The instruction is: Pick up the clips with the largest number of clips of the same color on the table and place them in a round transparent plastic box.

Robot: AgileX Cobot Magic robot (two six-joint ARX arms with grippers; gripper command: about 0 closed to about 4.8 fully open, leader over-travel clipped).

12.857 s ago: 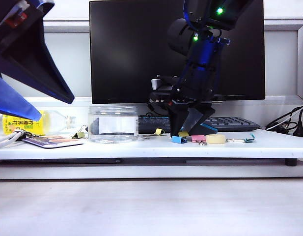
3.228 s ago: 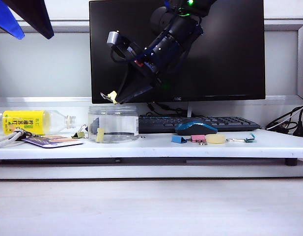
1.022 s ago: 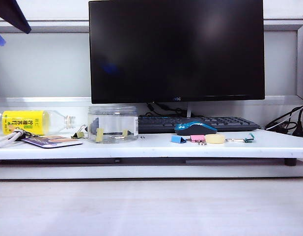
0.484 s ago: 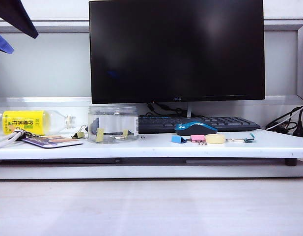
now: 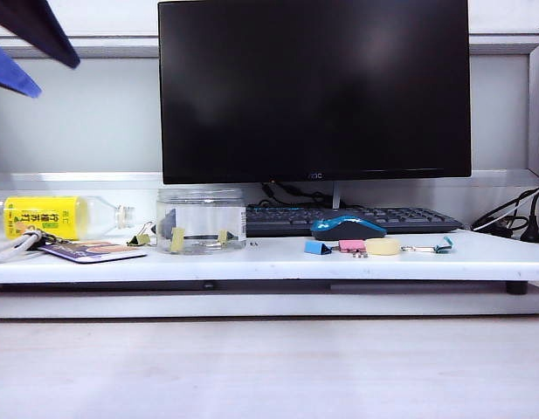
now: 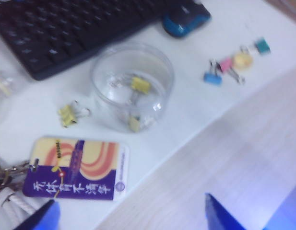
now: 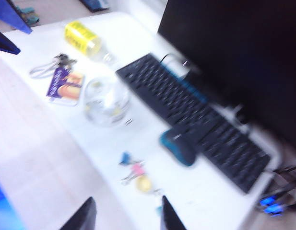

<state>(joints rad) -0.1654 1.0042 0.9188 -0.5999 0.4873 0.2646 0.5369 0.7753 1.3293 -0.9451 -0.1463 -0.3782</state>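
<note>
Pale-yellow clips (image 6: 140,85) lie in the clear box (image 6: 132,86). A blue clip (image 6: 212,78), a pink clip (image 6: 226,64), a black keyboard (image 6: 61,28), and a yellow-labelled bottle (image 5: 42,216).

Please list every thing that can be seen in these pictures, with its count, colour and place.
yellow clips in jar: two, pale yellow, inside round clear jar
yellow clip outside: one, beside jar, near card
blue clip: one, right group
pink clip: one, beside blue
teal clip: one, far right
round yellow piece: one, among clips
card: one, purple-orange, left front
bottle: one, yellow label, lying far left
mouse, keyboard, monitor: one each, behind
left hand: open, above the table's front
right hand: empty, raised high
</note>
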